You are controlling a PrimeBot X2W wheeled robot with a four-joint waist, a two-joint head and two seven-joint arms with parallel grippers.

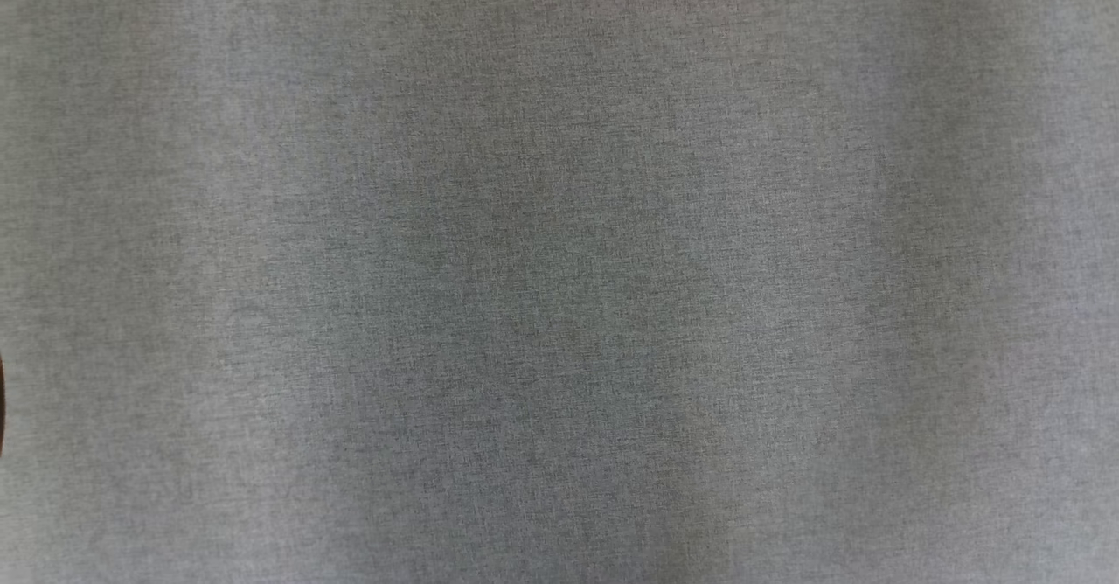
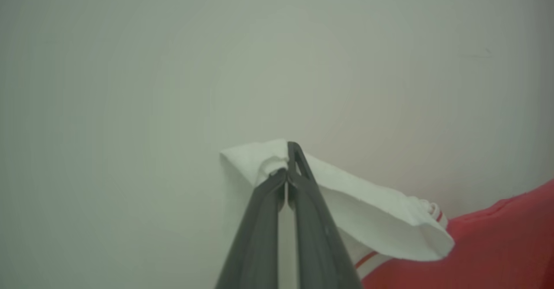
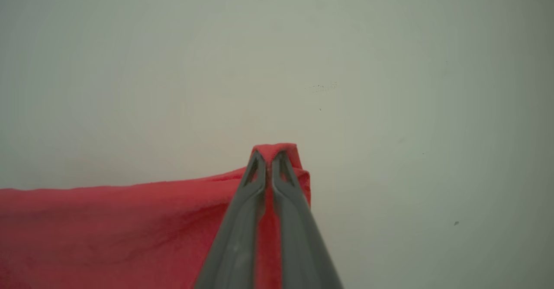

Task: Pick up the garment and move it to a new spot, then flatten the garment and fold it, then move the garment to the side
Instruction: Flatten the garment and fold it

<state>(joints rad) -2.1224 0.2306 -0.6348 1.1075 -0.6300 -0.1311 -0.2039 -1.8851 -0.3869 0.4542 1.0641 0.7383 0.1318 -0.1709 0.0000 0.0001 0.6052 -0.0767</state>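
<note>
Garment: red cloth pinched at two places. The right gripper is clamped on a red corner, a small peak of fabric poking up past its closed tips. From there the red top edge runs nearly level to the left border of the right wrist view, and the cloth spreads below it. The left gripper is closed on a white part, bunched at the tips. This part trails down to the right, where it meets more red cloth in the lower right corner of the left wrist view. Thin red stripes mark the white band at its far end and again just beside the fingers. Its lower edge looks smooth and softly curled.

A pale surface stretches above and to the right of the right gripper, and above and to the left of the left one. A few faint specks on it are too small to read.

Grey weave spans the head view, with a dark sliver at the left border; I cannot tell what either is.
</note>
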